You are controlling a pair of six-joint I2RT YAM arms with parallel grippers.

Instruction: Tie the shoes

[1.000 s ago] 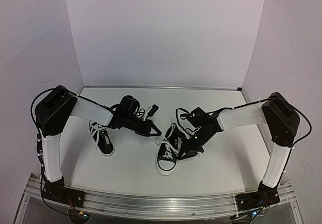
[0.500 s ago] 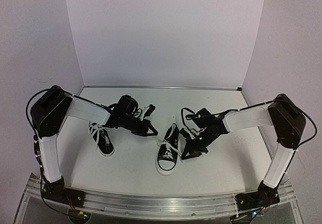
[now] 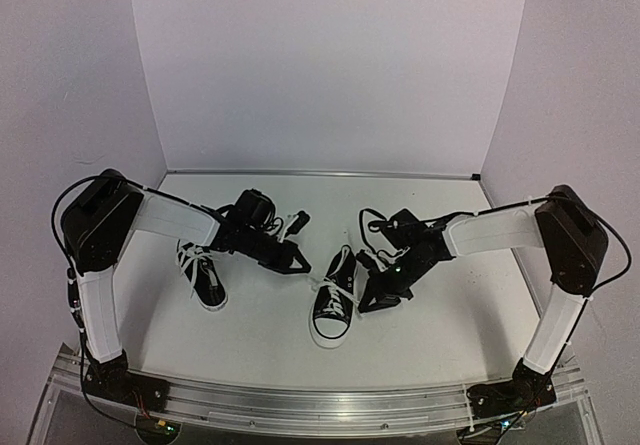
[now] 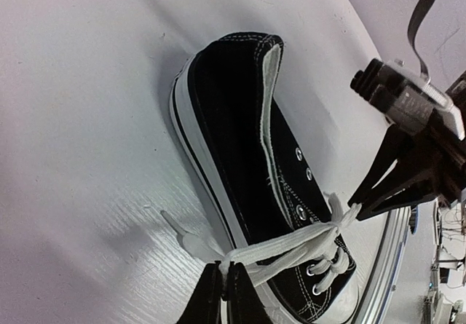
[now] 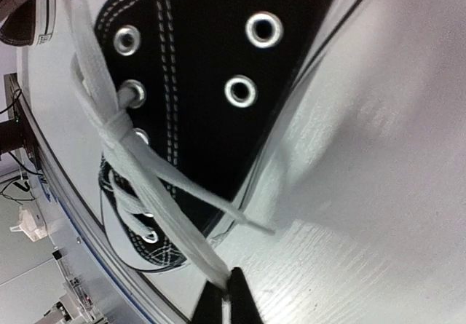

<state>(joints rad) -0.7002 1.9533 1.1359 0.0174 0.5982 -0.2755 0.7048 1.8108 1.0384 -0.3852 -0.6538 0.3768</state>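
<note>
A black sneaker (image 3: 333, 307) with a white toe cap lies mid-table, toe toward me. Its white laces (image 4: 291, 242) meet in a knot over the eyelets. My left gripper (image 3: 302, 267) sits at the shoe's left side; in the left wrist view the gripper (image 4: 224, 274) is shut on a lace loop stretched from the knot. My right gripper (image 3: 366, 303) sits at the shoe's right side; in the right wrist view the gripper (image 5: 227, 289) is shut on the other lace strand (image 5: 156, 200). The second sneaker (image 3: 203, 277) lies at the left, under my left forearm.
White walls close in the back and both sides of the table (image 3: 440, 335). A metal rail (image 3: 320, 405) runs along the near edge. A loose lace tip (image 4: 175, 226) lies on the table beside the sole.
My left gripper has drawn slightly left, away from the shoe, with the lace. My right gripper has shifted slightly right, away from the shoe. Both stay shut on laces.
</note>
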